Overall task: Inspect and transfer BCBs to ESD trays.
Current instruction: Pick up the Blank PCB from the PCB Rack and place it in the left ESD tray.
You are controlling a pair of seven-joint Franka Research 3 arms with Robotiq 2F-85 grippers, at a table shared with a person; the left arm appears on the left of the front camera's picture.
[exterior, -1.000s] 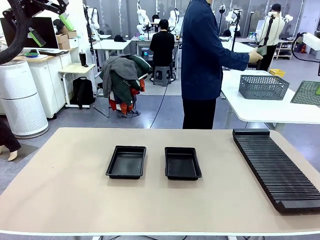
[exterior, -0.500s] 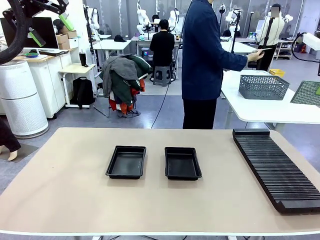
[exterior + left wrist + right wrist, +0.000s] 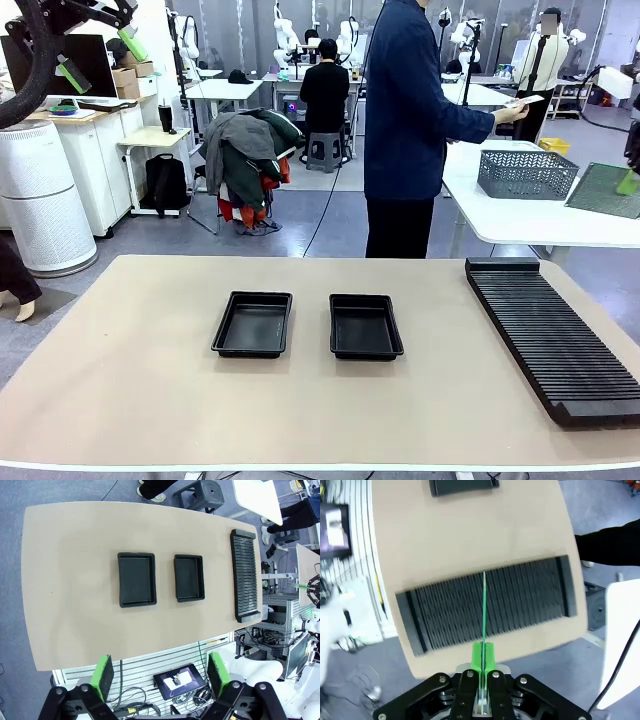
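Observation:
Two black ESD trays, one (image 3: 252, 324) left of the other (image 3: 366, 326), lie side by side mid-table, both with bare floors; from above they are the left tray (image 3: 136, 579) and the right tray (image 3: 189, 577). My right gripper (image 3: 628, 182) is at the far right edge, above the table, shut on a green BCB (image 3: 603, 190). Its wrist view has that BCB (image 3: 484, 605) edge-on between the pads of the gripper (image 3: 483, 660). My left gripper (image 3: 100, 58) hangs high at top left, open; its fingers (image 3: 103, 677) hold nothing.
A long black slotted rack (image 3: 550, 340) runs along the table's right side, below the held board (image 3: 520, 607). A person in dark blue stands at the far edge, turned away, holding a pale board (image 3: 522, 102). A grey basket (image 3: 527, 172) sits on the white table behind.
The right gripper and its board have shifted slightly at the right edge, with the board tilted more. The person's raised hand has turned its board flatter. The left arm is still.

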